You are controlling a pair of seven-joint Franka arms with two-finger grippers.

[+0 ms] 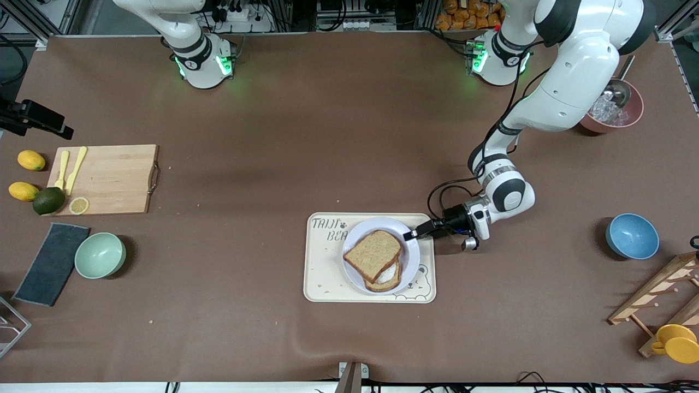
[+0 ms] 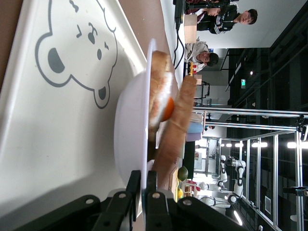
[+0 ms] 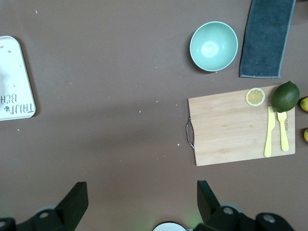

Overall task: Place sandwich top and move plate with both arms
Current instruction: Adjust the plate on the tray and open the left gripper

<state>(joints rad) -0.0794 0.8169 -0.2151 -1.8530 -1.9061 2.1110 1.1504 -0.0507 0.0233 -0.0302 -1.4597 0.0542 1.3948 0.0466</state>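
The lavender-white plate (image 1: 357, 236) sits on the cream bear-print tray (image 1: 326, 273). On it, the sandwich top (image 1: 373, 254) lies over the bread slice with egg (image 1: 386, 275), turned a little askew. My left gripper (image 1: 408, 236) is low at the plate's edge toward the left arm's end, shut on the rim. In the left wrist view its fingers (image 2: 134, 185) pinch the plate (image 2: 129, 134) edge-on, with the sandwich top (image 2: 182, 120) over the yolk. My right gripper (image 3: 140, 185) is open and empty, high over bare table, at the left edge of the front view.
A wooden cutting board (image 1: 106, 179) with yellow cutlery, a lemon slice and a green fruit lies toward the right arm's end, beside a green bowl (image 1: 100, 255) and dark cloth (image 1: 52, 263). A blue bowl (image 1: 632, 236), wooden rack (image 1: 655, 297) and yellow cup (image 1: 677, 343) stand toward the left arm's end.
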